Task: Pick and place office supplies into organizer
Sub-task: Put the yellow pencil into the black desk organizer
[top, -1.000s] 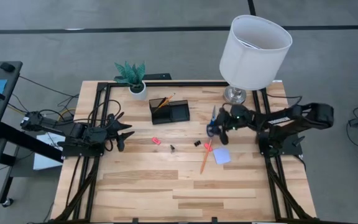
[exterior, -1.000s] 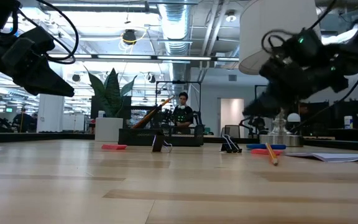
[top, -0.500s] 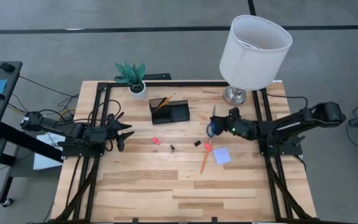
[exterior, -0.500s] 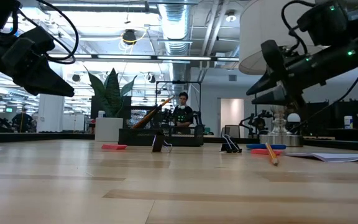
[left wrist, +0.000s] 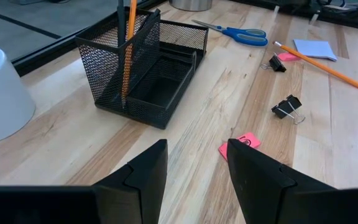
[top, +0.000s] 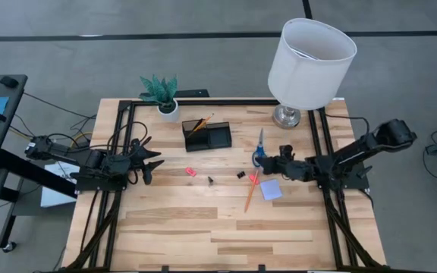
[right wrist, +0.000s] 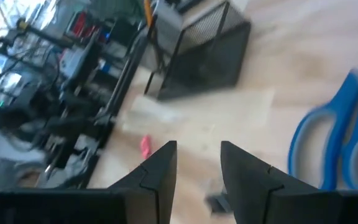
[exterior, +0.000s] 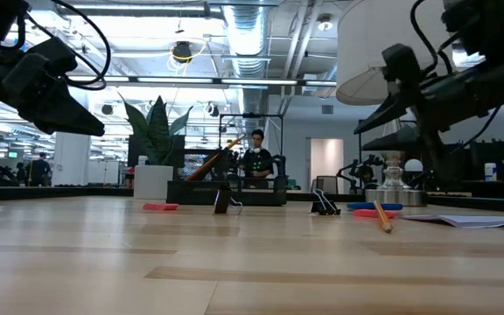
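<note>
An orange pencil (top: 251, 191) and a pale blue note pad (top: 270, 189) lie near on the counter (top: 203, 227). The right gripper (top: 274, 165), jaws apart and empty, hangs beside the blue-handled scissors (top: 259, 149). Farther stands the black mesh organizer (top: 207, 133), probably holding a pencil. The left gripper (top: 156, 162) waits left, jaws apart.

The right wrist view is blurry. In it the blue scissors (right wrist: 344, 134) are smeared and cut off at the picture's edge, and a small dark thing (right wrist: 219, 202) low on the table is too fuzzy to name. From above, the clip (top: 210, 180) is just a tiny dark speck. In the low view, the organizer (exterior: 227, 191) partly hides the person (exterior: 257, 161) behind it.
</note>
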